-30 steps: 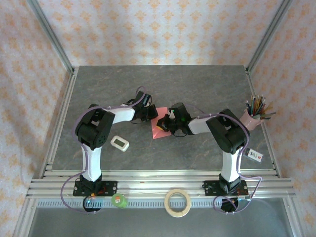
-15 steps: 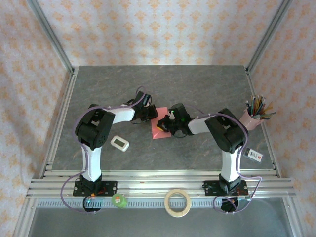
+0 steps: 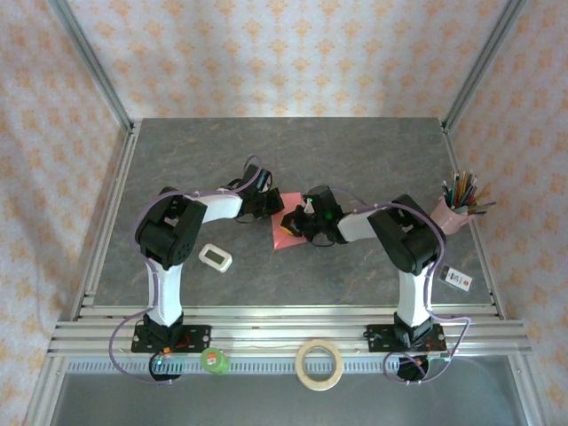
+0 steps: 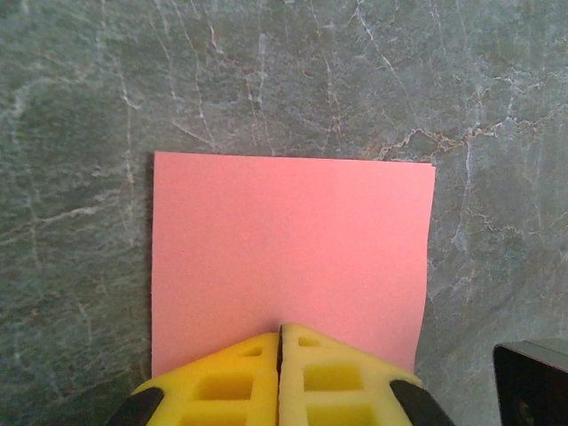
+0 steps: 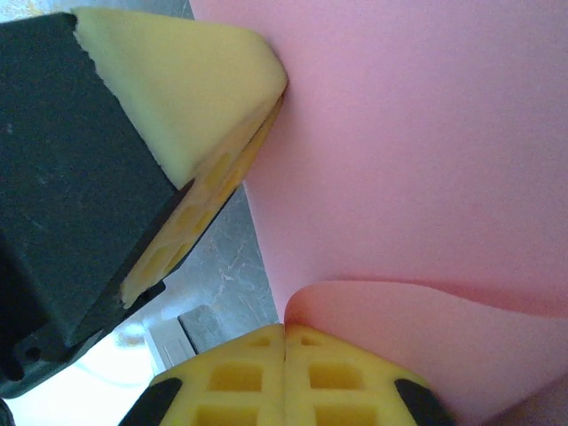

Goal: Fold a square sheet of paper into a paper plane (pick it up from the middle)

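Left tool [image 4: 280, 333], pressed together, pins square sheet of paper [image 4: 288, 257] at 6 o'clock edge to bench [image 4: 266, 80]; right tool [image 5: 284, 330] pinches curled edge, likely starting fold.

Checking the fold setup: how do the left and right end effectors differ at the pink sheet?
The left end effector meets the square sheet of paper where it lies flat; the right end effector pinches a curled, lifted edge. Left reaches from the sheet's left, right from its right. Both are shut.

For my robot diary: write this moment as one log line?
square sheet of paper: on table | left gripper: shut, tips on its edge | right gripper: shut on lifted flap
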